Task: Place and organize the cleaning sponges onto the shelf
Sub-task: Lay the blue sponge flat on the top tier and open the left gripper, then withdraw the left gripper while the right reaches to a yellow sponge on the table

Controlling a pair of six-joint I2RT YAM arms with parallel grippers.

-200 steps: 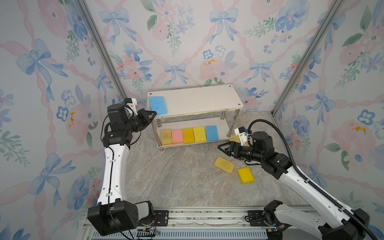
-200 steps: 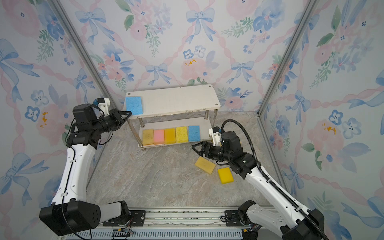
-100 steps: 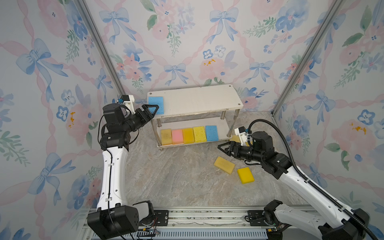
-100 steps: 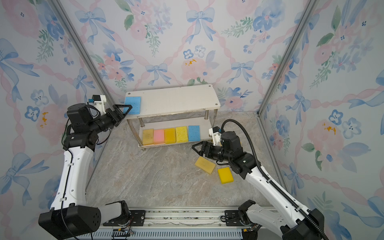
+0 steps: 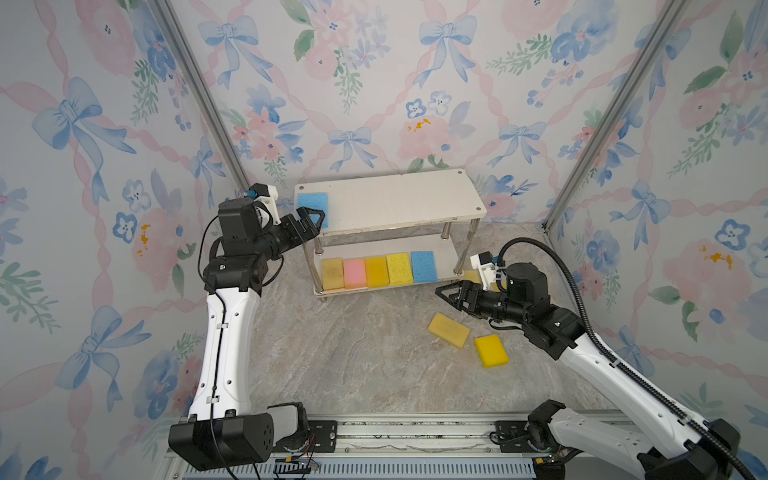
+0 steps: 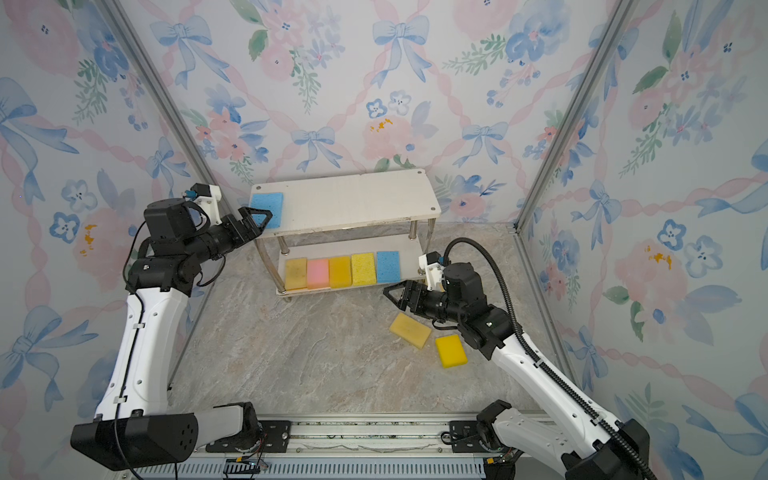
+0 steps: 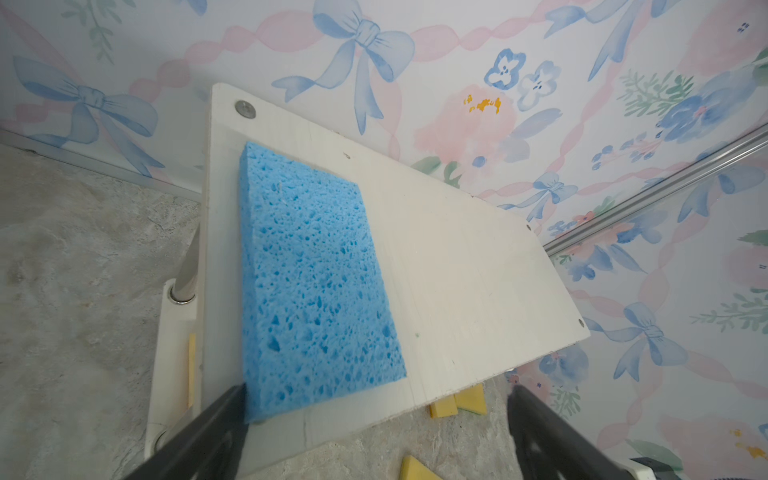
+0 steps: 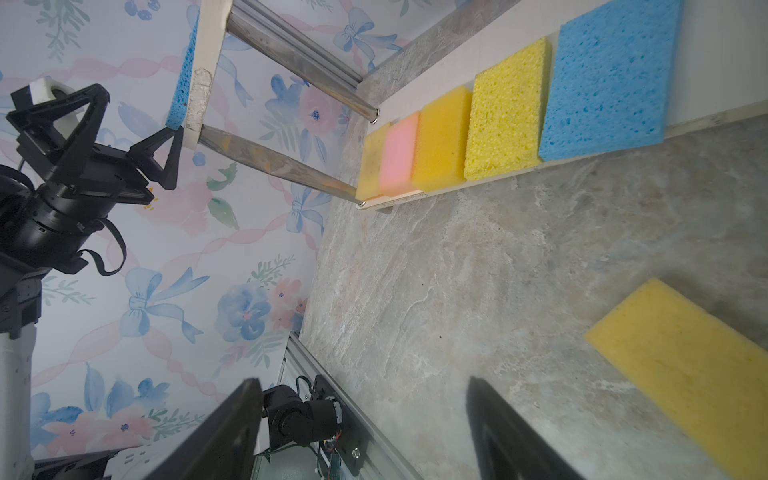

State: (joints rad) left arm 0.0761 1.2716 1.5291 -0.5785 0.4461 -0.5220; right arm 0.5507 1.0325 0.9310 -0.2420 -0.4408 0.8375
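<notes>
The shelf (image 5: 395, 203) is standing as two flat white rectangular boards on slim chrome legs (image 5: 467, 245), with a metal screw (image 7: 245, 109) showing at a corner of its upper board. A light blue sponge (image 5: 312, 203), a flat rectangle pitted with open pores, is lying at the left end of the shelf's upper board.

On the shelf's lower board five sponges are sitting edge to edge in a row. From the left they are a dull yellow sponge (image 5: 332, 273), a pink sponge (image 5: 354, 273), a smooth orange-yellow sponge (image 5: 376, 271), a coarse-pored bright yellow sponge (image 5: 399, 269) and a second blue sponge (image 5: 424, 266). In front of the shelf's right end, a pale yellow sponge (image 5: 449, 330) is lying askew on the stone-patterned tabletop (image 5: 353, 365), with a deeper yellow sponge (image 5: 491, 351) just beside it.

The left gripper (image 5: 311, 222) is hanging at the shelf's front left corner, its black triangular fingers (image 7: 216, 436) spread wide and gripping nothing. The light blue sponge's near end is lying just ahead of the gap between them, one finger right beside its corner; whether they are touching I cannot tell. The right gripper (image 5: 446, 297) is hovering well above the tabletop near the shelf's front right leg, jaws parted and empty, with the pale yellow sponge lying near it on the tabletop.
</notes>
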